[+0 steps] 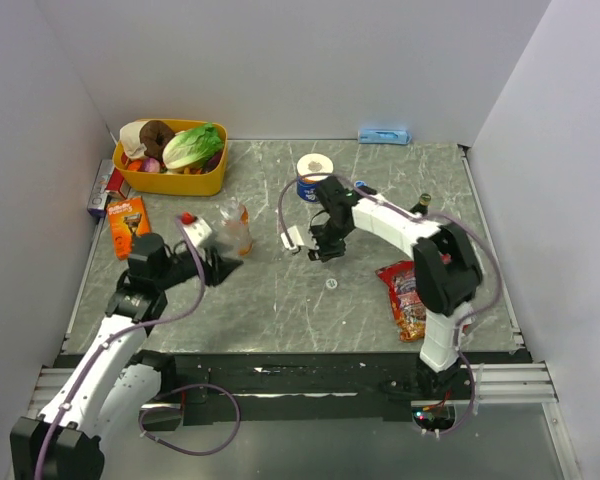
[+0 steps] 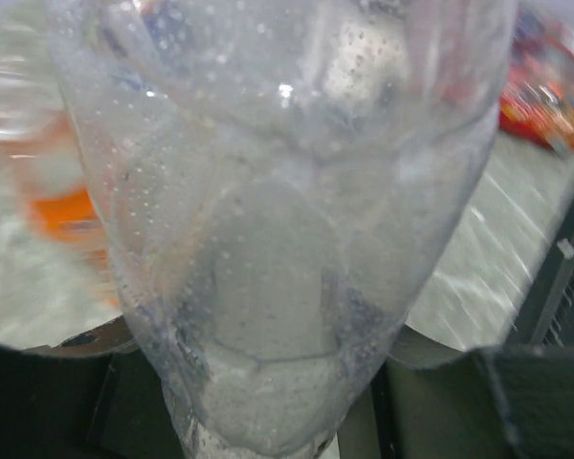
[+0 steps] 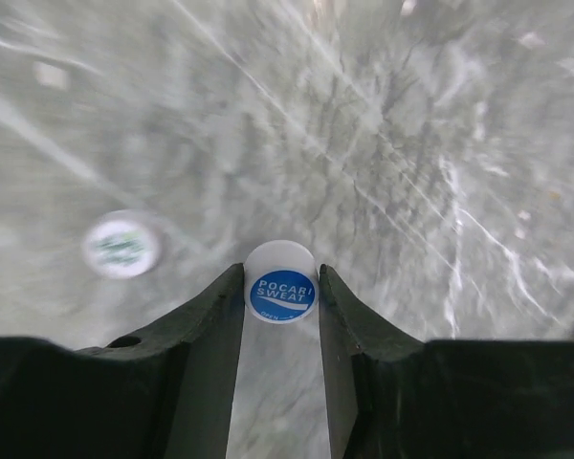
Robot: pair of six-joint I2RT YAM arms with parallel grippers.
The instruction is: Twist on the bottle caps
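Observation:
My right gripper [image 3: 281,279] is shut on a bottle cap [image 3: 282,295], white-sided with a blue printed top, pinched between the two fingertips over the grey marble table. A second cap [image 3: 121,244], pale with green print, lies on the table to its left; from above it shows as a small cap [image 1: 331,284] just in front of the right gripper [image 1: 323,250]. My left gripper [image 1: 217,262] is shut on a clear bottle [image 1: 201,237], which fills the left wrist view [image 2: 277,191] and hides the jaws. The orange drink bottle [image 1: 238,228] stands beside it.
A yellow basket [image 1: 212,183] of food sits back left. An orange packet [image 1: 130,222] lies at the left edge and a red snack bag [image 1: 405,293] at the right. A toilet roll [image 1: 315,165] stands behind the right gripper. White walls enclose the table.

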